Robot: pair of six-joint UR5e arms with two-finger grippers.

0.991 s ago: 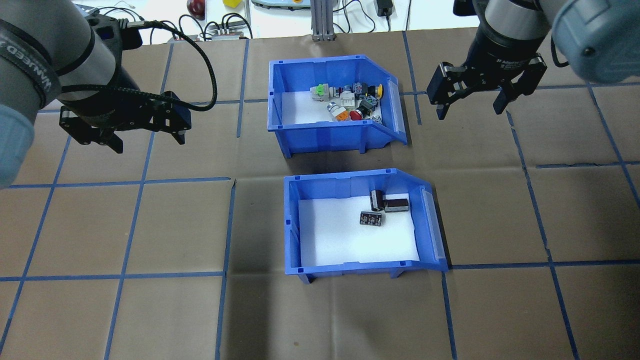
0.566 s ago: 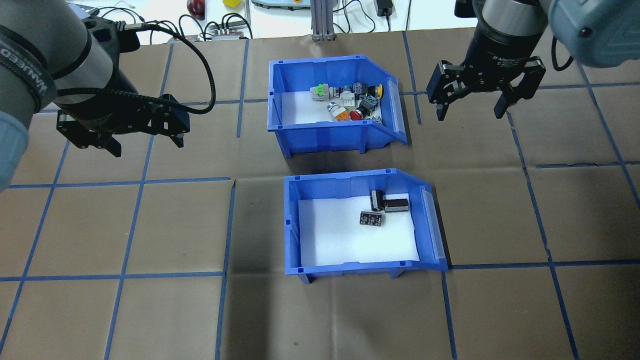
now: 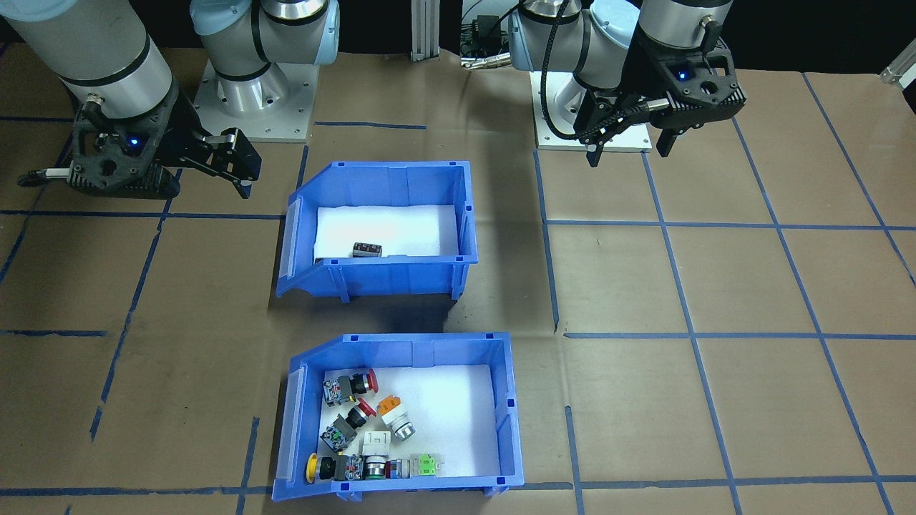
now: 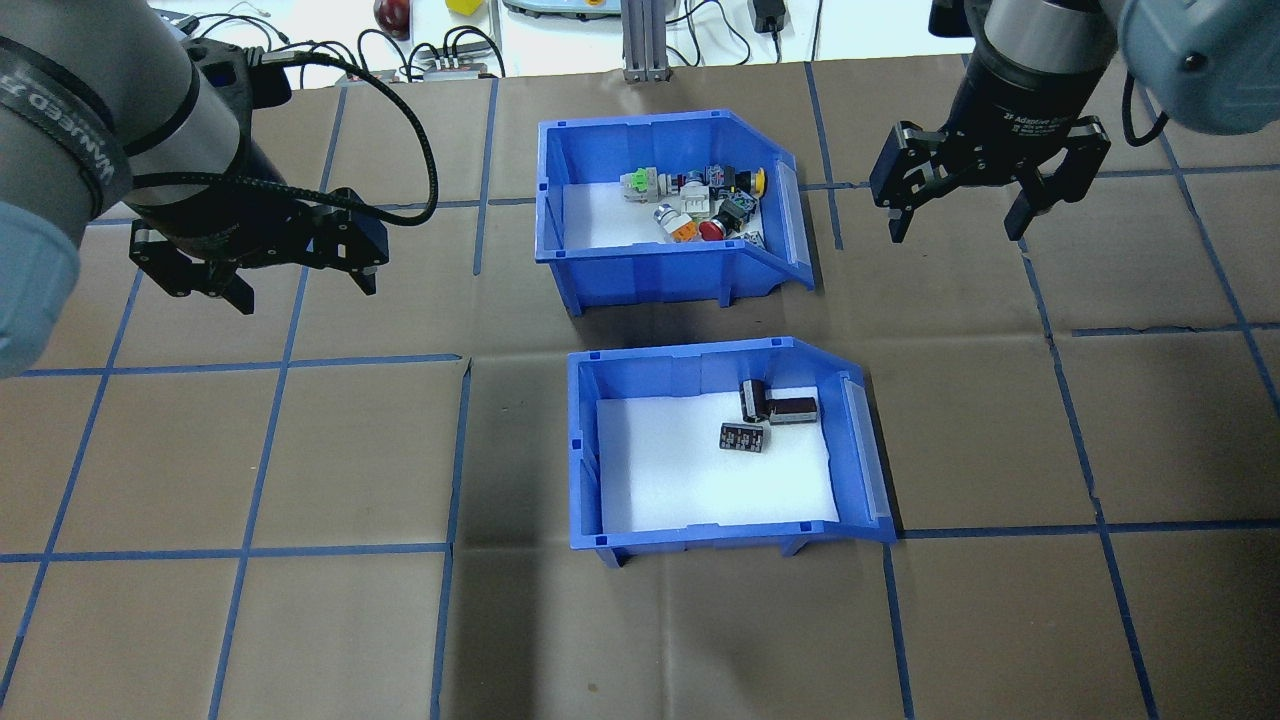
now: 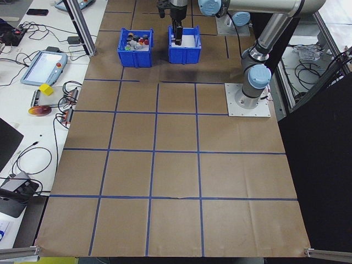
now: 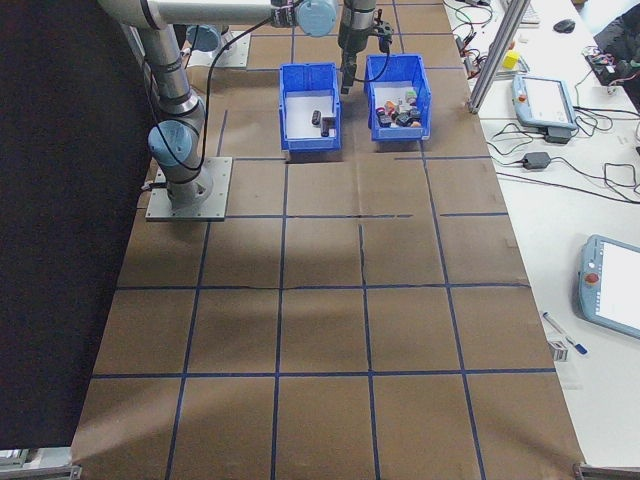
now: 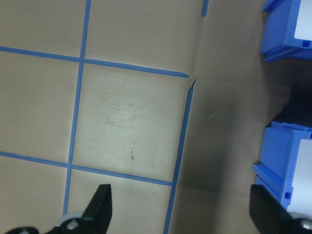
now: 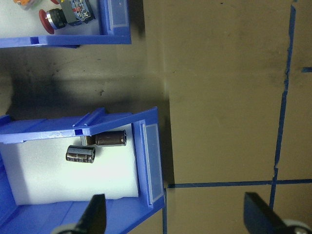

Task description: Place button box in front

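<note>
Button box (image 4: pixel 668 270): blue, white liner, coloured switches; left pincer (image 4: pixel 262 272), right pincer (image 4: pixel 958 205) both apart.

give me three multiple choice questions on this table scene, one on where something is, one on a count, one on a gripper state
1. Where is the button box relative to the other blue bin?
A. Farther from the robot
B. Stacked on top of it
C. Nearer the robot

2. How many dark cylindrical parts lie in the other blue bin?
A. One
B. Three
C. Six

3. What state is the right gripper in?
A. Shut on the button box
B. Shut on nothing
C. Open, holding nothing

Answers:
1. A, the overhead view shows it beyond the other bin, with a gap of bare table between them.
2. B, the overhead view shows three dark parts on the white foam.
3. C, its fingers are spread wide in the air beside the button box, touching nothing; the left gripper is open too.
</note>
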